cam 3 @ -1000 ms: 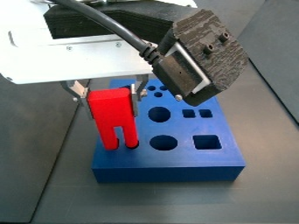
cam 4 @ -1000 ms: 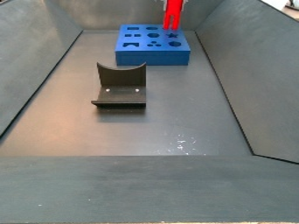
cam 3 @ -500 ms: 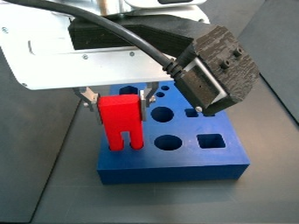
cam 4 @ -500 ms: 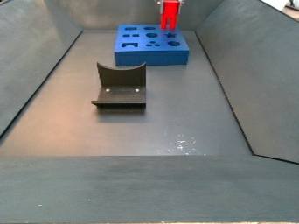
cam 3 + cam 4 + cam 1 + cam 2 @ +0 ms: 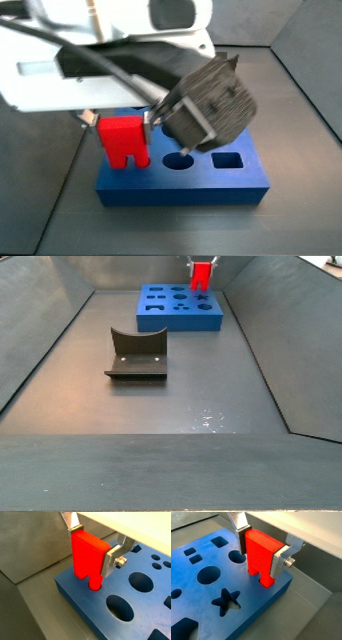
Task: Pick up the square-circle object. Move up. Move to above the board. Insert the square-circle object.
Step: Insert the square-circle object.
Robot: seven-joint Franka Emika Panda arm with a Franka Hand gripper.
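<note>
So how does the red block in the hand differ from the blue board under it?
The square-circle object is bright red, small and taller than wide; the board is blue, flat and far larger. The object stands upright, clamped in the hand over a board corner, while the board lies on the floor. The object has two legs; the board has many cut-out holes. Both look plain and solid-coloured.

Gripper [image 5: 262, 543] holds square-circle object [image 5: 260, 556] on board [image 5: 211, 587] (corner).

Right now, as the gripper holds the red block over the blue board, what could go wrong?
1. The red block hangs at a corner of the board, so its legs may land on solid surface or slip off the edge.
2. The gripper grips only the block's upper part, so pushing down misaligned could tilt it.
3. Its target holes are partly hidden beneath it, so a slight misalignment is hard to see.
</note>
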